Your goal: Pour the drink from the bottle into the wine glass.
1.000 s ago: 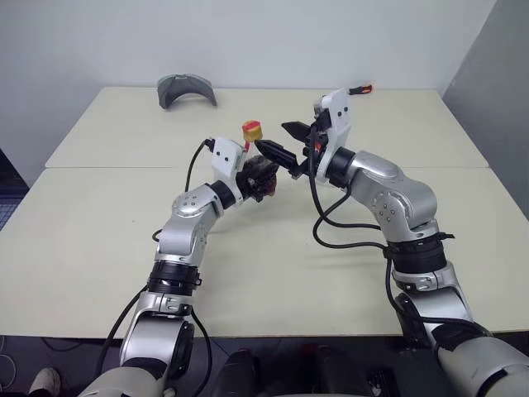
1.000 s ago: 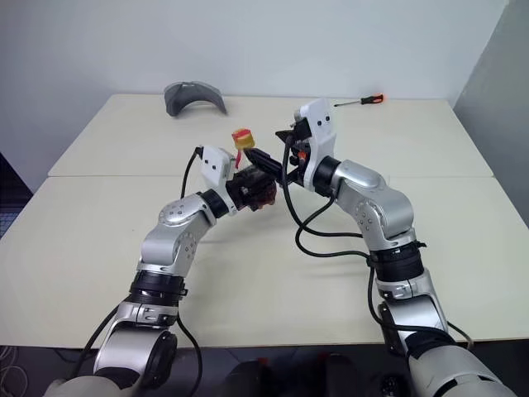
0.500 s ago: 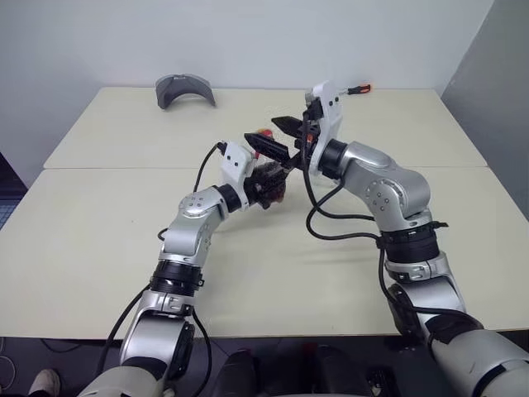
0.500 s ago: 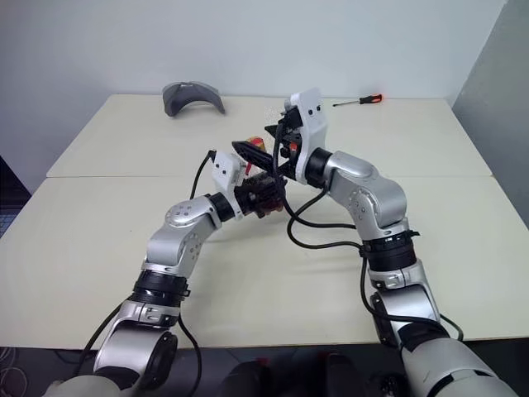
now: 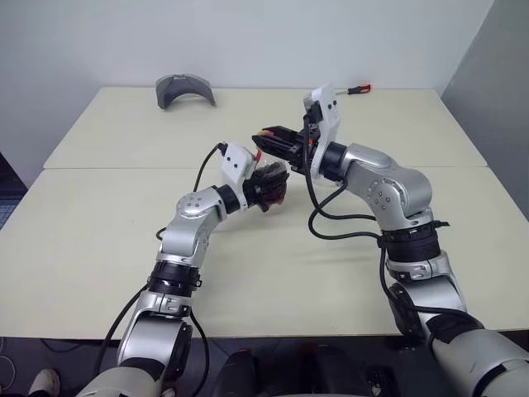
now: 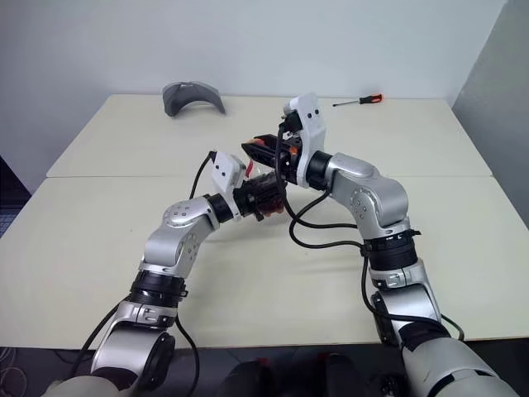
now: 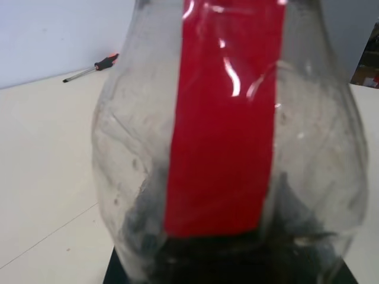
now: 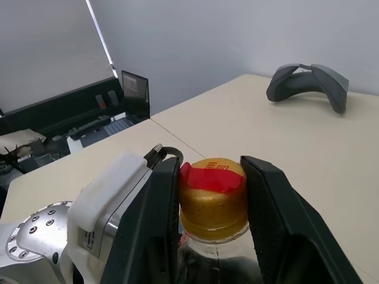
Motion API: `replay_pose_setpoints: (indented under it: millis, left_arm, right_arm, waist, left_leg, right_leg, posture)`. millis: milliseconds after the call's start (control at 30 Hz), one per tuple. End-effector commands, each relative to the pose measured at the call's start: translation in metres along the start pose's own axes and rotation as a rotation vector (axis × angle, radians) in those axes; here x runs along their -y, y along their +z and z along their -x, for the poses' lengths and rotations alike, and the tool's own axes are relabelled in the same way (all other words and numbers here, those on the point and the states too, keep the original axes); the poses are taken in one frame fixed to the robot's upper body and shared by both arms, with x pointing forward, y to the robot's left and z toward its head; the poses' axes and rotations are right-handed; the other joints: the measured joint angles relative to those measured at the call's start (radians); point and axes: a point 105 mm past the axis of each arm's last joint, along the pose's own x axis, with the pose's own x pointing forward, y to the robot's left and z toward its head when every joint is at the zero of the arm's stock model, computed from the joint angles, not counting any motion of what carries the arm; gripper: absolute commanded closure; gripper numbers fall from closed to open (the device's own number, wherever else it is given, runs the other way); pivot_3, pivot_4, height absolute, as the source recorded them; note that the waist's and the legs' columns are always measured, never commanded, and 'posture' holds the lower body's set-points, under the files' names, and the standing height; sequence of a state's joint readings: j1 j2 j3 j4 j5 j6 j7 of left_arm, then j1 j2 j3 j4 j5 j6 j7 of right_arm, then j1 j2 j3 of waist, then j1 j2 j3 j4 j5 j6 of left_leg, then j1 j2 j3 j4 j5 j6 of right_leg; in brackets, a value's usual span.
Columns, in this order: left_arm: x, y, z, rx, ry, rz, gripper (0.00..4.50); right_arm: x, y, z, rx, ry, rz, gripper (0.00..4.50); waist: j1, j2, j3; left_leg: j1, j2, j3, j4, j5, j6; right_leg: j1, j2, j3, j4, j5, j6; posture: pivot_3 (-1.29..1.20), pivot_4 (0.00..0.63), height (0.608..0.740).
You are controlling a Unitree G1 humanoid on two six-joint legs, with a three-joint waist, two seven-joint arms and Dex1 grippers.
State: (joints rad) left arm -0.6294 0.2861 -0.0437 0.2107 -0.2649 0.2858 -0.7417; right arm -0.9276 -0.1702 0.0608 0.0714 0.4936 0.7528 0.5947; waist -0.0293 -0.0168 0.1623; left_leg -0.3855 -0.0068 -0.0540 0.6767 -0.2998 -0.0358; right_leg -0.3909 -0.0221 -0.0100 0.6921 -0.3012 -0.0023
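— So, where's the bottle (image 7: 225, 148) right now?

— Up off the table (image 5: 107, 240), near the middle, held out in front of the robot. The left gripper (image 6: 263, 197) is clamped tight round its clear, round body, and you can see the red label running up the side and dark drink (image 7: 237, 260) low down inside.

— And the other arm?

— The right gripper (image 8: 213, 195) comes in from the opposite side, pointing across toward the left one. Its two black fingers (image 8: 273, 213) sit one on each side of the yellow cap (image 8: 212, 189), pressed against it.

— So both have hold of the same thing?

— Yes, left on the body, right on the cap, with the bottle standing roughly upright between them.

— Anything else on the table?

— A grey curved object (image 5: 186, 88) at the far left edge, and a screwdriver (image 6: 359, 101) with an orange handle at the far right edge, both well apart from the arms.

— And the wine glass?

— Can't tell from where I'm standing.
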Motion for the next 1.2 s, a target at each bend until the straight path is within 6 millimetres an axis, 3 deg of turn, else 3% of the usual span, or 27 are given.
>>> replay_pose_setpoints:
  millis: [33, 133, 267, 400, 533, 767, 833, 900, 967, 1200]
  left_arm:
    - [0.015, 0.022, 0.003, 0.052, -0.075, -0.047, 3.46]
    - [0.025, 0.034, 0.008, 0.068, -0.12, -0.04, 3.52]
    - [0.06, 0.071, 0.03, 0.105, -0.29, -0.048, 3.55]
    - [0.079, 0.084, 0.049, 0.088, -0.37, -0.04, 3.57]
    - [0.09, 0.086, 0.061, 0.064, -0.395, -0.025, 3.57]
    - [0.077, 0.077, 0.064, 0.037, -0.307, 0.0, 3.58]
    - [0.066, 0.071, 0.064, 0.023, -0.253, 0.023, 3.58]
    - [0.051, 0.06, 0.066, -0.001, -0.173, 0.044, 3.58]
    - [0.044, 0.051, 0.067, -0.021, -0.138, 0.037, 3.58]
    - [0.021, 0.044, 0.049, -0.006, -0.079, 0.012, 3.58]
  right_arm:
    - [-0.023, 0.021, 0.002, 0.065, 0.137, 0.046, 3.25]
    - [-0.04, 0.028, 0.007, 0.075, 0.271, 0.067, 3.25]
    - [-0.072, 0.043, 0.024, 0.064, 0.614, 0.046, 3.25]
    - [-0.082, 0.048, 0.032, 0.044, 0.784, -0.007, 3.25]
    - [-0.08, 0.045, 0.029, 0.03, 0.809, 0.042, 3.25]
    - [-0.062, 0.053, 0.03, 0.063, 0.67, 0.057, 0.83]
    - [-0.058, 0.055, 0.043, 0.06, 0.638, 0.028, 0.15]
    - [-0.059, 0.058, 0.057, 0.066, 0.595, 0.012, 0.0]
    - [-0.057, 0.061, 0.058, 0.091, 0.513, 0.034, 0.0]
    - [-0.055, 0.056, 0.041, 0.133, 0.306, 0.142, 0.0]
  waist:
    - [0.0, 0.0, 0.0]
    - [0.0, 0.0, 0.0]
    - [-0.002, 0.001, 0.004]
    - [-0.002, 0.001, 0.004]
    - [-0.002, 0.001, 0.004]
    - [0.003, 0.002, 0.005]
    - [0.007, 0.002, 0.005]
    - [0.012, 0.002, 0.005]
    - [0.012, 0.002, 0.005]
    - [0.001, 0.002, 0.005]
  left_leg:
    - [0.0, 0.0, 0.0, 0.0, 0.0, 0.0]
    - [0.0, 0.0, 0.0, 0.0, 0.0, 0.0]
    - [-0.001, 0.0, 0.0, 0.0, -0.002, 0.003]
    - [0.0, 0.0, -0.001, -0.001, -0.002, 0.004]
    - [0.002, 0.0, -0.002, -0.001, -0.002, 0.004]
    - [0.001, 0.0, -0.002, 0.0, -0.002, 0.004]
    - [0.001, 0.0, -0.002, 0.0, -0.002, 0.003]
    - [0.0, 0.0, -0.002, 0.001, -0.002, 0.003]
    - [0.0, 0.0, -0.002, 0.0, -0.002, 0.003]
    - [0.001, 0.0, -0.002, -0.001, -0.002, 0.004]
  right_leg:
    - [0.0, 0.0, 0.0, 0.0, 0.0, 0.0]
    - [0.0, 0.0, 0.0, 0.0, 0.0, 0.0]
    - [-0.001, 0.0, 0.0, -0.001, 0.0, 0.0]
    - [0.0, 0.0, 0.0, -0.001, 0.0, 0.0]
    - [0.002, 0.0, -0.001, 0.0, 0.0, 0.0]
    - [0.001, 0.0, 0.0, -0.001, 0.0, 0.0]
    - [0.001, 0.0, -0.001, -0.002, 0.0, 0.0]
    - [0.002, -0.001, -0.001, -0.003, 0.0, 0.0]
    - [0.002, -0.001, -0.001, -0.004, 0.0, 0.0]
    - [0.0, 0.001, -0.001, 0.0, 0.0, 0.0]
  posture:
    - [0.0, 0.15, 0.74]
    - [0.0, 0.15, 0.74]
    - [0.0, 0.15, 0.74]
    - [0.0, 0.15, 0.74]
    - [0.0, 0.15, 0.74]
    - [0.0, 0.15, 0.74]
    - [0.0, 0.15, 0.74]
    - [0.0, 0.15, 0.74]
    - [0.0, 0.15, 0.74]
    - [0.0, 0.15, 0.74]
